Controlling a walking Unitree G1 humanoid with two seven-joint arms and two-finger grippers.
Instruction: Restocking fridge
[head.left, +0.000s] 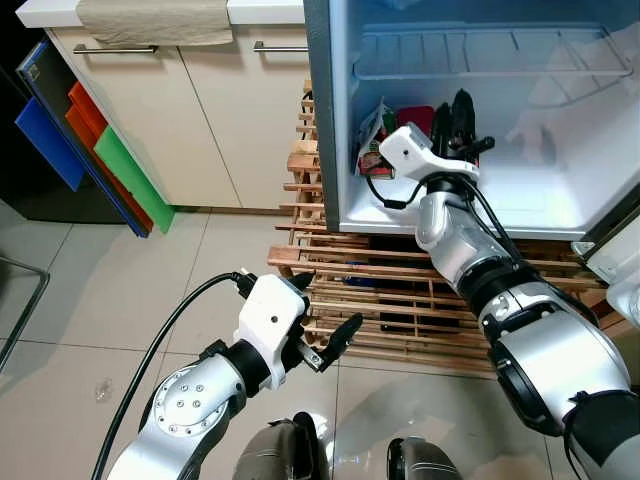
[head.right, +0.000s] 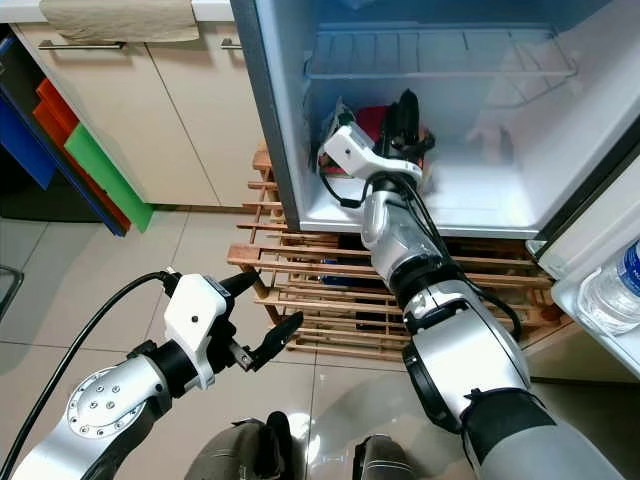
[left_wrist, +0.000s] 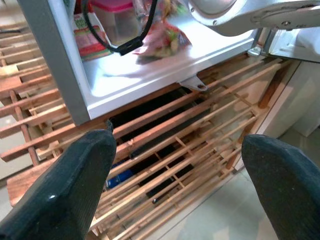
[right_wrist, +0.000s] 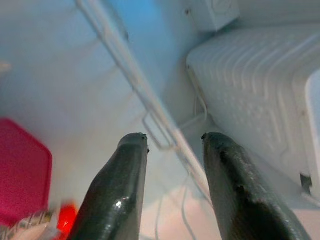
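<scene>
Left gripper (head.left: 322, 343) (two fingers apart) hovers low; right gripper (right_wrist: 172, 145), fingers apart, inside one fridge (head.left: 520, 200).

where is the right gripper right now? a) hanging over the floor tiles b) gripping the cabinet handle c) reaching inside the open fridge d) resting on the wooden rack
c: the right gripper reaches into the open fridge, its fingers apart and holding nothing beside the red-lidded container, while the left gripper hovers open over the floor before the wooden rack.

eyes: head, down at fridge (head.left: 470, 110), shared
left wrist: low outside fridge, facing it
right wrist: inside fridge, close
</scene>
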